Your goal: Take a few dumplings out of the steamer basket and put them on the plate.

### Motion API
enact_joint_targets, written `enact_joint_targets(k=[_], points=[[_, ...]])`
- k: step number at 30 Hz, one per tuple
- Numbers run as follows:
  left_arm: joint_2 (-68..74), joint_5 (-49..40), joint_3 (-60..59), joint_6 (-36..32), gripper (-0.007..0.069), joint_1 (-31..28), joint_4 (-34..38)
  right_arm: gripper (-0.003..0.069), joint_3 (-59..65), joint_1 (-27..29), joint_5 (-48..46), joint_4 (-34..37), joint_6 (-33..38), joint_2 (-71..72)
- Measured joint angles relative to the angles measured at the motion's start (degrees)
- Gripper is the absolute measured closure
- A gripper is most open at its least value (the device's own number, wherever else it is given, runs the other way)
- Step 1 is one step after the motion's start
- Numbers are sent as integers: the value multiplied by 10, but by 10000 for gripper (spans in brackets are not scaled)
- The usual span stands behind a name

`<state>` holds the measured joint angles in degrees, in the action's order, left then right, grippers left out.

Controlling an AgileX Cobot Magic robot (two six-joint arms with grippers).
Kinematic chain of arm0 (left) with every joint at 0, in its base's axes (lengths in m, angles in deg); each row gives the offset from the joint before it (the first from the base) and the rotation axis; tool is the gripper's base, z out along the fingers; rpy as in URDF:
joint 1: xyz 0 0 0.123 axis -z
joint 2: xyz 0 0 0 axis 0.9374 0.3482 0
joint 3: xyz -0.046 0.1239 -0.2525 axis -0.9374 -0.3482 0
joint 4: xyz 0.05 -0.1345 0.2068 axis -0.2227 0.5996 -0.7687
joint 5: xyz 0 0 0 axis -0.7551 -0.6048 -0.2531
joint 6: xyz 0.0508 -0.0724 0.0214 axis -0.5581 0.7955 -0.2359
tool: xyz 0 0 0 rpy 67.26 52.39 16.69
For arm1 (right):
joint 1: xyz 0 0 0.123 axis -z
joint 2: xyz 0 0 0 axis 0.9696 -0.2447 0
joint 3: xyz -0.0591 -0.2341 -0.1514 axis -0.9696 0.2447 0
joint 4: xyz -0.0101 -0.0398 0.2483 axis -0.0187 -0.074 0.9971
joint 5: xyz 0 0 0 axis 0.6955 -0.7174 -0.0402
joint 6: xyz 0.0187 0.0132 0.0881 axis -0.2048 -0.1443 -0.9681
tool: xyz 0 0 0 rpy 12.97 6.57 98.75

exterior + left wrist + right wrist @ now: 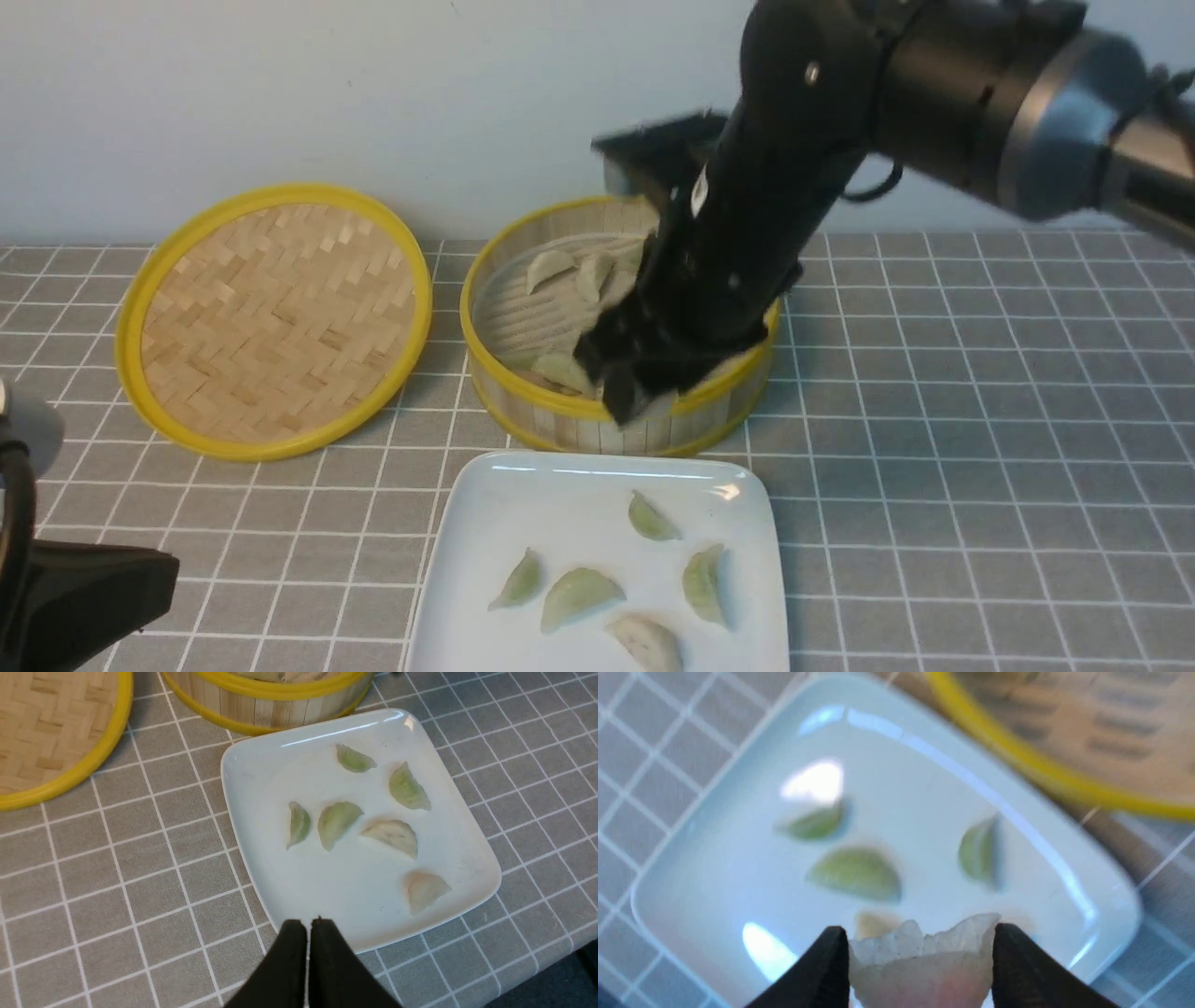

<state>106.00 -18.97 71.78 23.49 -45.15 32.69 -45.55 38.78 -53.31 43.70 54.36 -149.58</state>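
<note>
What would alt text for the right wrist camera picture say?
The right hand grips a pale pinkish dumpling between its black fingers. Beyond it, blurred, lie a white plate with three green dumplings and the yellow-rimmed steamer basket.

**A:** What is carrying the things?

**B:** A table (980,420) under a grey cloth ruled in white squares is carrying three items.

**A:** How are they lying?

**B:** A shallow woven lid (271,317) is lying by the far edge, on the left side. The steamer basket (560,425) is standing just beside it, near the middle of the far edge. The plate (504,523) is sitting just in front of the basket, towards the near edge.
</note>
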Motion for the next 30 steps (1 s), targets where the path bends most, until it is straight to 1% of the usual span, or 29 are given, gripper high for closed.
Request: enact_joint_targets(k=[2, 5, 8, 9, 10, 11, 12, 13, 14, 16, 18, 19, 20, 21, 22, 23, 24, 25, 26, 27, 28, 29, 30], points=[[0, 7, 0, 0, 629, 0, -4, 302, 44, -23, 0, 0, 11, 0], [0, 10, 0, 0, 629, 0, -7, 302, 86, -40, 13, 3, 27, -7], [0, 10, 0, -1, 629, 0, -7, 286, 92, -40, 40, 2, 29, -14], [0, 10, 0, -1, 629, 0, -7, 242, 92, -40, 58, -1, 29, -20], [0, 10, 0, -2, 629, 0, -7, 228, 92, -40, 62, -2, 28, -20], [0, 10, 0, -2, 629, 0, -7, 144, 92, -40, 70, -3, 24, -22], [0, 10, 0, -2, 629, 0, -6, 120, 91, -40, 70, -5, 22, -22], [0, 10, 0, -2, 629, 0, -6, 75, 89, -40, 67, -10, 21, -22], [0, 10, 0, -2, 629, 0, -5, 68, 89, -40, 66, -10, 20, -22], [0, 10, 0, -2, 629, 0, -5, 13, 67, -40, 41, -40, 11, -22], [0, 9, 0, -2, 629, 0, -5, 8, 57, -40, 29, -51, 6, -21], [0, 5, 0, -2, 629, 0, -5, 22, 43, -40, 20, -63, 0, -13], [0, 1, 0, -2, 629, 0, -3, 50, 30, -40, 15, -72, -3, -2], [0, 1, 0, -2, 629, 0, -3, 56, 30, -40, 15, -72, -4, 1], [0, -4, -1, -2, 629, 0, -3, 109, 20, -40, 13, -78, -8, 24], [0, -5, -2, -2, 629, 0, -3, 137, 19, -40, 13, -79, -11, 37], [0, -6, -4, -2, 629, 0, -3, 221, 17, -40, 12, -85, -19, 79], [0, -6, -5, -2, 629, 0, -3, 244, 16, -40, 11, -85, -21, 90], [0, -8, -5, -2, 629, 0, -3, 304, 16, -40, 9, -88, -26, 120], [0, -8, -8, -2, 629, 0, -2, 404, 15, -40, 6, -90, -34, 173], [0, -8, -9, -2, 629, 0, -1, 404, 15, -40, 6, -91, -34, 173], [0, -8, -14, -2, 629, 0, 2, 516, 12, -40, 3, -95, -38, 234], [0, -8, -15, -2, 629, 0, 3, 528, 12, -40, 2, -96, -39, 241]])
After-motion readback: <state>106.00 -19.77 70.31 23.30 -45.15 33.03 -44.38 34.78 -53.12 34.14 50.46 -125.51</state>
